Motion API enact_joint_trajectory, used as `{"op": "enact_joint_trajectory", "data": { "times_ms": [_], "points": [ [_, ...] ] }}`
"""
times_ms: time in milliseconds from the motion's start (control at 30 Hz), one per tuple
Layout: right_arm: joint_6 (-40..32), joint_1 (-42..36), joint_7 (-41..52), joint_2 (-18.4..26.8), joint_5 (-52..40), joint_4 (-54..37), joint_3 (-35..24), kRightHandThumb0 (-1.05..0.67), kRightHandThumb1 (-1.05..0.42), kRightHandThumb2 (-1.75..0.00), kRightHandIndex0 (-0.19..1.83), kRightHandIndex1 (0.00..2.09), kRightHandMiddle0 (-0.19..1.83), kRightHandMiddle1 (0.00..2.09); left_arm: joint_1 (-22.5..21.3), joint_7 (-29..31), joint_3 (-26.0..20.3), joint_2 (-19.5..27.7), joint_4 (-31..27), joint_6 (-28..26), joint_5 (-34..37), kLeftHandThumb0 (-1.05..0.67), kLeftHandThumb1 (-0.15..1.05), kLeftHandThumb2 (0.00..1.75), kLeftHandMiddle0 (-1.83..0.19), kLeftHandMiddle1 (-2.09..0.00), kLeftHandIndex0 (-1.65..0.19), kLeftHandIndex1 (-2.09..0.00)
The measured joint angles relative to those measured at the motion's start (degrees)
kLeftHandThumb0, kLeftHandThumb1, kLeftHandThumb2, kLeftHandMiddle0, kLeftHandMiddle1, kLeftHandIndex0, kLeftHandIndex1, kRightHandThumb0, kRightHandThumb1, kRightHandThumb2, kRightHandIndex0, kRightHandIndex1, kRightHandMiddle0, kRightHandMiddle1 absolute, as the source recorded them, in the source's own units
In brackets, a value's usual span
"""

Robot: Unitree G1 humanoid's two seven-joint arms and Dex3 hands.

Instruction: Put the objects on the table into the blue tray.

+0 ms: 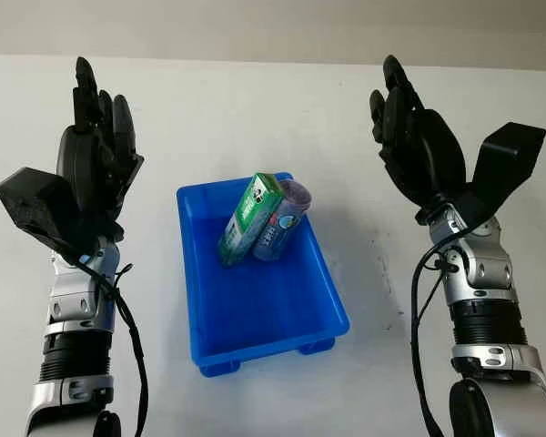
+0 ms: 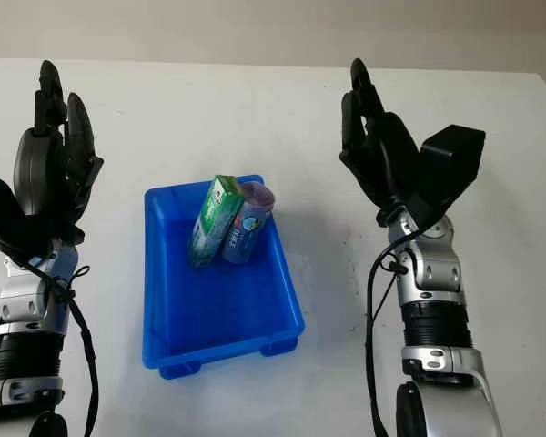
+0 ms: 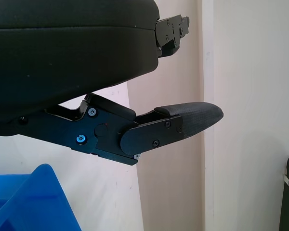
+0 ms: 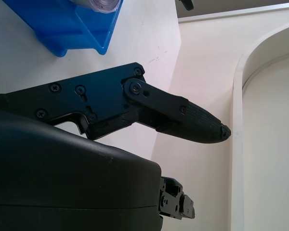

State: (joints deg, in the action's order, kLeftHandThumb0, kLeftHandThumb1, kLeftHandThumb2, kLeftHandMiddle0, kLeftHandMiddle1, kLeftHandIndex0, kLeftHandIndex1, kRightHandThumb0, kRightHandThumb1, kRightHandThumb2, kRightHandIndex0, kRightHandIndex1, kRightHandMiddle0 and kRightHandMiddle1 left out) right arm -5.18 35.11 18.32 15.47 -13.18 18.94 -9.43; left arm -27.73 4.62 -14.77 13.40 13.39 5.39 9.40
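A blue tray (image 1: 323, 273) stands on the white table between my two arms. Inside it, at its far end, a green and white box (image 1: 248, 217) leans against a round package with a purple top (image 1: 280, 223). My left hand (image 1: 98, 127) is raised to the left of the tray, open and holding nothing. On the tray's right, my right hand (image 1: 405, 118) is also raised and open. A corner of the blue tray (image 3: 33, 202) appears in the left wrist view, and the tray's edge (image 4: 72, 26) in the right wrist view.
The white table (image 1: 255, 109) stretches bare behind the tray to its far edge. A few faint dark marks lie on the table (image 1: 382, 264) between the tray and my right arm.
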Motion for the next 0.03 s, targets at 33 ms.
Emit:
{"op": "enact_joint_trajectory", "data": {
  "times_ms": [33],
  "points": [
    [0.1, 0.0, 0.0, 0.0, 0.0, 0.0, 0.0, -0.77, -1.05, -0.78, -0.19, 0.00, -0.19, 0.00, 0.0, 0.0, 0.0, 0.0, 0.0, 0.0, 0.0, -0.76, 1.05, 0.65, 0.19, 0.00, 0.19, 0.00]
  ]
}}
